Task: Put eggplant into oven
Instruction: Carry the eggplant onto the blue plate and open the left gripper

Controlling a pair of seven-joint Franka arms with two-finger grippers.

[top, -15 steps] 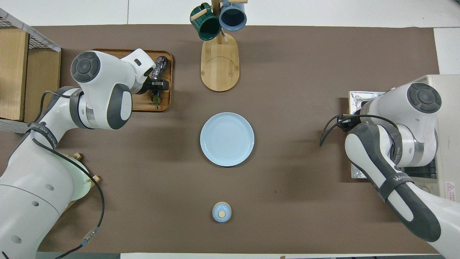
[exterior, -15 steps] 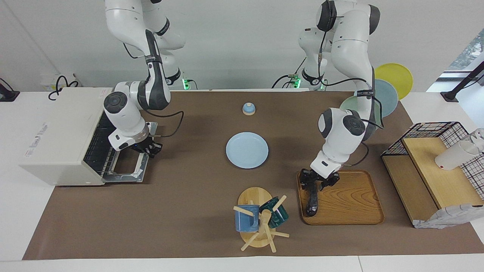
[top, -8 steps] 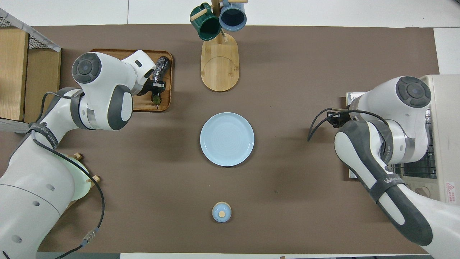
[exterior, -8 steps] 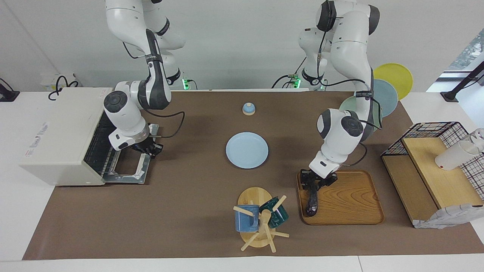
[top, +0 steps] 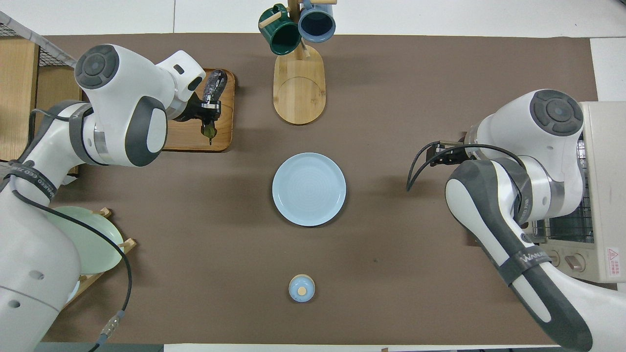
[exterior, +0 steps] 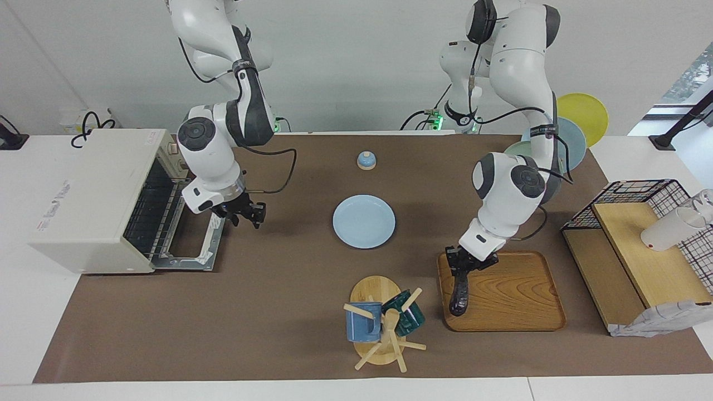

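Eggplant (exterior: 460,289), slim, long and dark purple-black, hangs from the left gripper (exterior: 465,266), whose fingers are pinched on it near its green stem end; its rounded end tilts down over the rectangular wooden tray (exterior: 518,295), and whether that tip still touches the tray cannot be told.

Nearest the robots sits a small blue bell with a wooden knob (exterior: 366,160). Farther out, mid-table, lies the round light blue plate (exterior: 364,221).

Toward the right arm's end of the table stands the boxy cream-white toaster oven (exterior: 89,200), its dark glass door (exterior: 192,245) folded down flat and the wire rack visible inside. The right gripper (exterior: 245,214) hangs over the brown mat just beside that open door, with its fingers spread and nothing between them.

Farthest from the robots stands the wooden mug tree (exterior: 384,328) on its oval base, carrying a blue mug (exterior: 363,322) and a dark green mug (exterior: 405,316), beside the tray.
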